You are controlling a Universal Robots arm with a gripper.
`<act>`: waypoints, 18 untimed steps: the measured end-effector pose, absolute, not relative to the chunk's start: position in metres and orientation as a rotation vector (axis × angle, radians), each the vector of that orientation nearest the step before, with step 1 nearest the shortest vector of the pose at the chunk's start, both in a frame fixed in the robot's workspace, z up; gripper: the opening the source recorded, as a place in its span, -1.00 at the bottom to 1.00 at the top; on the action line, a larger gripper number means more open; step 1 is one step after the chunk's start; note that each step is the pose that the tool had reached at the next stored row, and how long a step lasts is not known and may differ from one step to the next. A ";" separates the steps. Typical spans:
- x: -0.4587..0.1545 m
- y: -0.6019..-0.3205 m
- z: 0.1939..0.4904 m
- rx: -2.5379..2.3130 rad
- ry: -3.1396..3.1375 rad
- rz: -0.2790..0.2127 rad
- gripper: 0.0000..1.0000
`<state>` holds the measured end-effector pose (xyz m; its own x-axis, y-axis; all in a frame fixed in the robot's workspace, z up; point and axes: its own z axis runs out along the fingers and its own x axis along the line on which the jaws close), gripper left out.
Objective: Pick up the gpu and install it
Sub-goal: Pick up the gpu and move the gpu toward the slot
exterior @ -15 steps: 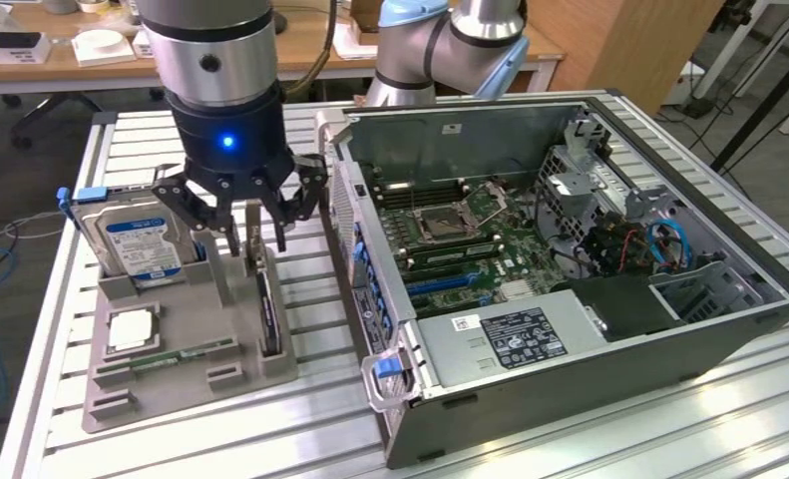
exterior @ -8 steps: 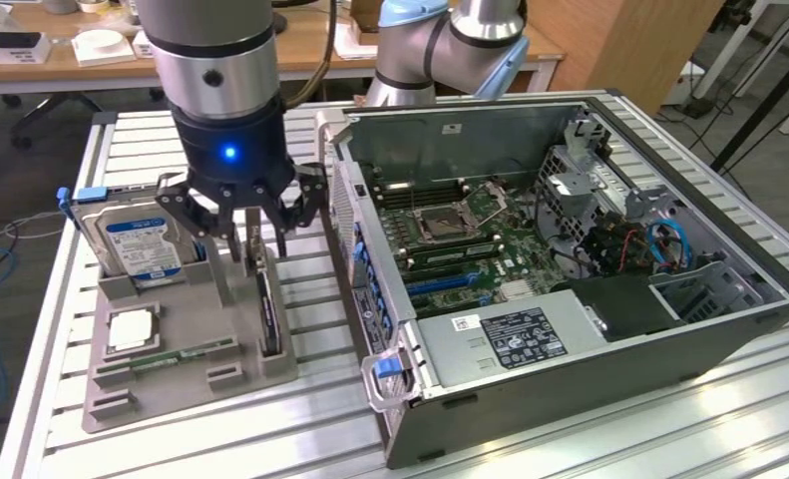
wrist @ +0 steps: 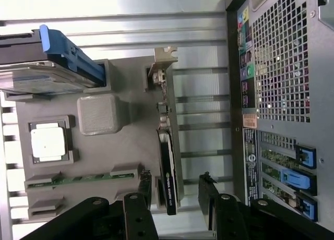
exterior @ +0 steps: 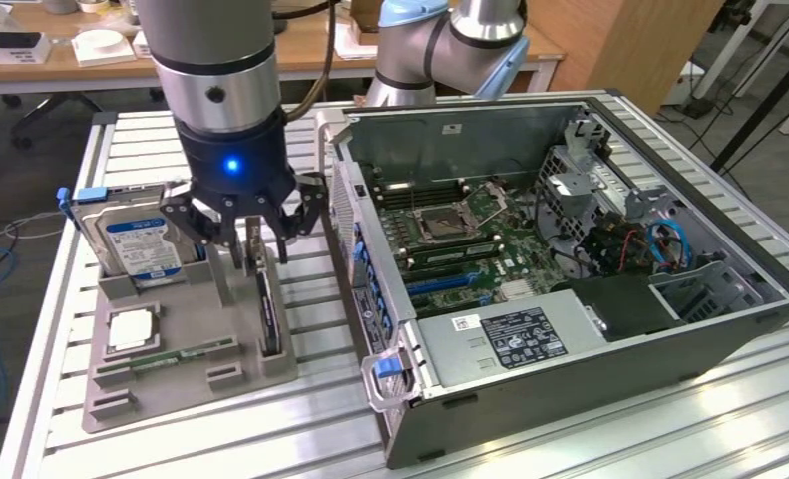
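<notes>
Over the grey holder [exterior: 168,384], hand [exterior: 254,254] released, astride the edge-on gpu [exterior: 270,314], far end hidden behind it in exterior view.

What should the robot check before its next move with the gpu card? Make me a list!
1. Gripper open: ok, the jaws stand wide.
2. Gripper lined up with the gpu: ok, in the wrist view its fingers appear on either side of the card.
3. Gpu held: not ok, the fingers are apart from it.
4. Gpu standing on its edge in the gray holder: ok.
5. Computer case open on its side, motherboard showing: ok.
6. Card slot free: cannot tell.
</notes>
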<state>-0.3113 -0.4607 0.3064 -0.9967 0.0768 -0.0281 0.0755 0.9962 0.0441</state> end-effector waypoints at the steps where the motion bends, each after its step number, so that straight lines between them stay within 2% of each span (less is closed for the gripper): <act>1: -0.311 -0.461 0.305 0.119 3.109 0.067 -0.02; 18: -0.311 -0.461 0.294 0.118 3.107 0.067 -0.02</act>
